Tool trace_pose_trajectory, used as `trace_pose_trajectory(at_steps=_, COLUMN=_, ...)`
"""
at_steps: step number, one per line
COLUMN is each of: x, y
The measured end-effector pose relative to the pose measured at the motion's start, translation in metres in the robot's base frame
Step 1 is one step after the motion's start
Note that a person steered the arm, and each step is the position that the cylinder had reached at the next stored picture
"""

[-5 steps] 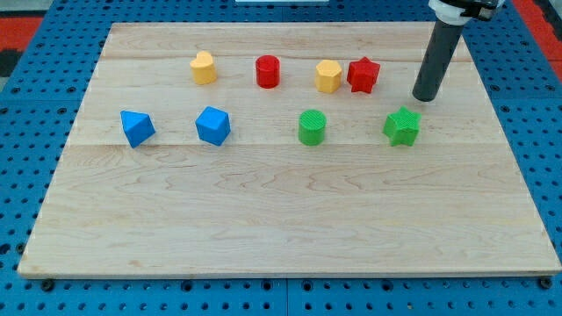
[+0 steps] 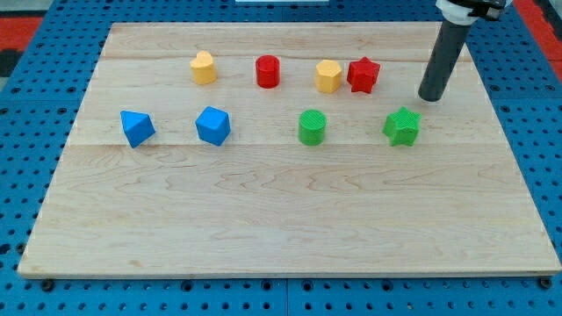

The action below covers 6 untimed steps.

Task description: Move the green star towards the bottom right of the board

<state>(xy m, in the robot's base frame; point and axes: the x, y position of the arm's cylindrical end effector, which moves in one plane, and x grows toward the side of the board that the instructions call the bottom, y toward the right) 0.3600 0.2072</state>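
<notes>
Green star (image 2: 402, 126) sits on the pale wooden board (image 2: 281, 219) toward the view's right, in the middle row, right of the green cylinder (image 2: 312, 127). Bare wood lies below it down to the bottom edge. My tip (image 2: 431, 98), holding nothing, rests just above-right of the star, apart from it

1. The desk (image 2: 290, 237) is a pale wooden board with lengthwise grain and visible plank seams.
2. Under it lies a blue pegboard (image 2: 35, 105) dotted with regular holes, showing on every side.
3. Red patches (image 2: 26, 22) sit at the view's top corners.
4. Lighting is even, shadows soft.
</notes>
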Motion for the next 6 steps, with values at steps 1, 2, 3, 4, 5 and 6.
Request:
trace_pose_trajectory(at_steps=1, x=0.025, y=-0.024)
trace_pose_trajectory(at_steps=2, x=0.065, y=-0.028)
trace_pose_trajectory(at_steps=3, x=0.060, y=-0.046)
trace_pose_trajectory(at_steps=4, x=0.033, y=-0.067)
trace_pose_trajectory(at_steps=5, x=0.082, y=-0.091)
trace_pose_trajectory(at_steps=6, x=0.106, y=-0.075)
